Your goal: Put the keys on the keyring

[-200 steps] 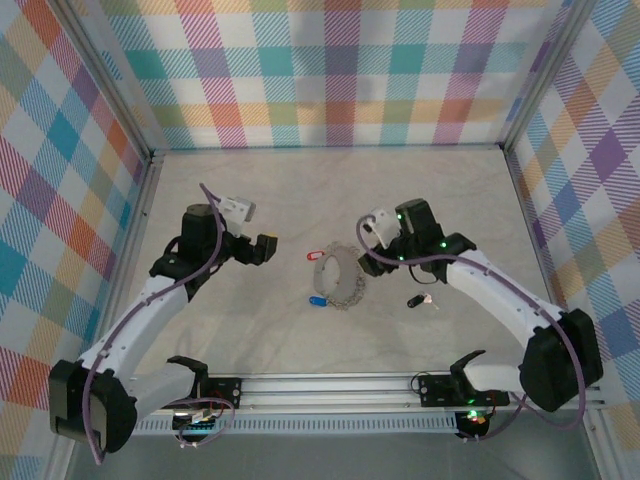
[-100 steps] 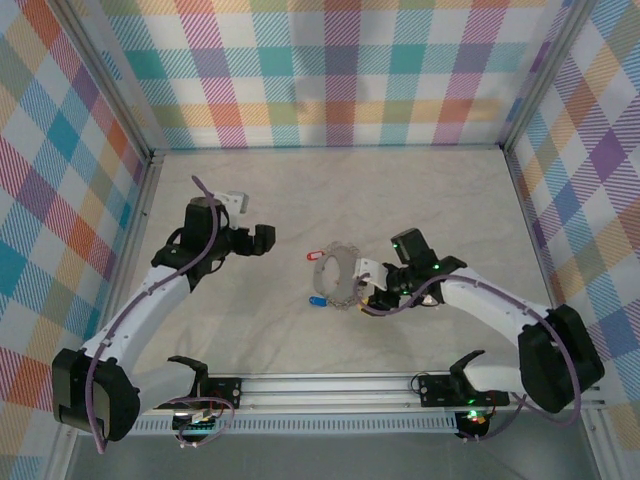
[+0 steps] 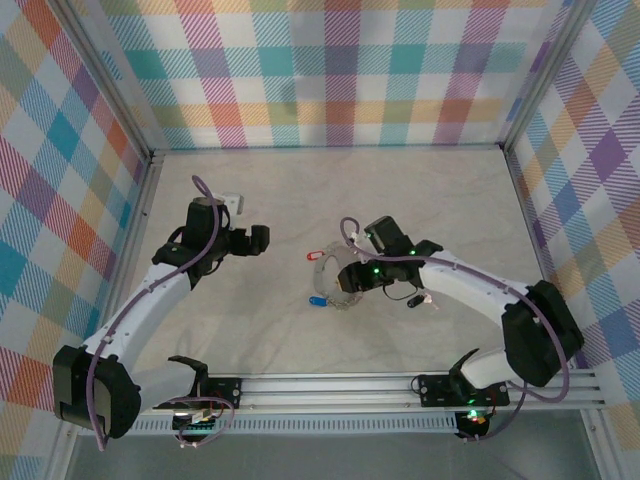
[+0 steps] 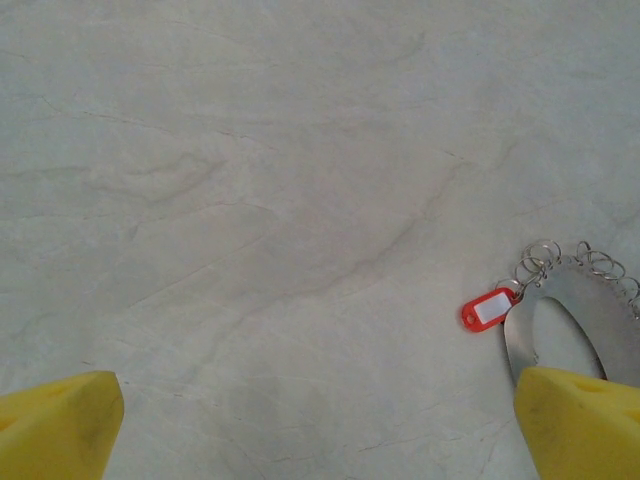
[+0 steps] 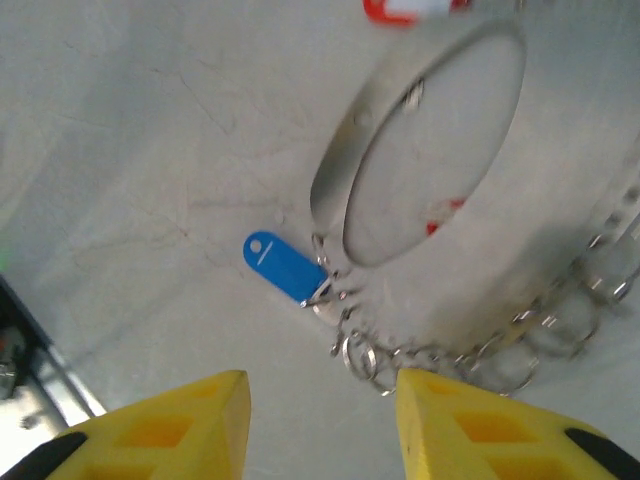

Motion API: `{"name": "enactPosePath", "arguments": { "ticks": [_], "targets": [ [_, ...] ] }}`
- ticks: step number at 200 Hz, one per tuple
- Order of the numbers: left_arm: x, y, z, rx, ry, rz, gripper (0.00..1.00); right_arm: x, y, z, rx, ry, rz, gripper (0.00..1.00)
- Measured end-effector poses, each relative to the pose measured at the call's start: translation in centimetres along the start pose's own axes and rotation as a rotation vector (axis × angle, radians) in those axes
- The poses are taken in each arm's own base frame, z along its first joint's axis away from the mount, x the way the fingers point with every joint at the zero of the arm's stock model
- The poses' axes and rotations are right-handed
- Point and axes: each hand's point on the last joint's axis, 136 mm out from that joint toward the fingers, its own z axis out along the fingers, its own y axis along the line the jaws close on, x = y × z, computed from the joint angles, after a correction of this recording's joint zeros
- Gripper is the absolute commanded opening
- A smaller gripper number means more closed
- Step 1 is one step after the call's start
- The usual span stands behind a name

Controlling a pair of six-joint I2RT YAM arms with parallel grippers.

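Over the pale marbled tabletop (image 3: 250, 330), the left gripper (image 4: 318, 392) stood wide open. The right gripper (image 5: 320, 388), fingers parted and empty, hovered above the wide silvery band keyring (image 5: 335, 182) at mid-table. Its chain of small metal rings (image 5: 480, 352) carried a blue plastic tag (image 5: 283, 265) and a red plastic tag (image 4: 489, 309).

Bright, even overhead light, faint soft shadows. Right wrist view is motion-blurred (keyring (image 5: 335, 180) smeared, worst toward top); left wrist and top views sharp.

A pale marbled table (image 3: 420, 180) sits inside plaid walls (image 3: 330, 70), metal rail (image 3: 330, 385) in front.
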Motion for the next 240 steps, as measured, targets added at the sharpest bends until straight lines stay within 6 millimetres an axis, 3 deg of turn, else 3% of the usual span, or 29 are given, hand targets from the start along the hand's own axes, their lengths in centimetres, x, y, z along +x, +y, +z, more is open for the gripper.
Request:
{"name": "enactPosePath", "arguments": {
  "ticks": [50,69,104,121,158,184,221,240],
  "targets": [
    [1.4,0.2,0.9,-0.01,0.064,0.008,1.0,4.2,-1.4,3.8,0.03,0.203,0.19,0.43],
    [1.5,0.3,0.8,-0.012,0.069,0.01,1.0,4.8,-1.6,4.4,0.027,0.236,0.215,0.48],
    [1.5,0.4,0.8,-0.016,0.069,0.016,1.0,5.2,-1.4,5.3,0.003,0.268,0.23,0.49],
    [1.5,0.4,0.7,-0.015,0.067,0.016,1.0,5.0,-0.7,5.7,-0.015,0.278,0.219,0.51],
    [1.4,0.3,0.7,-0.014,0.066,0.015,1.0,2.4,3.0,7.0,-0.121,0.275,0.141,0.54],
    [1.4,0.3,0.7,-0.014,0.066,0.015,1.0,1.2,4.8,6.8,-0.173,0.253,0.089,0.56],
    [1.4,0.3,0.7,-0.014,0.066,0.015,1.0,0.4,5.1,4.3,-0.174,0.184,0.044,0.56],
    [1.5,0.1,0.7,-0.002,0.068,0.015,1.0,-0.5,3.5,2.5,-0.128,0.115,0.054,0.51]
  ]
}}
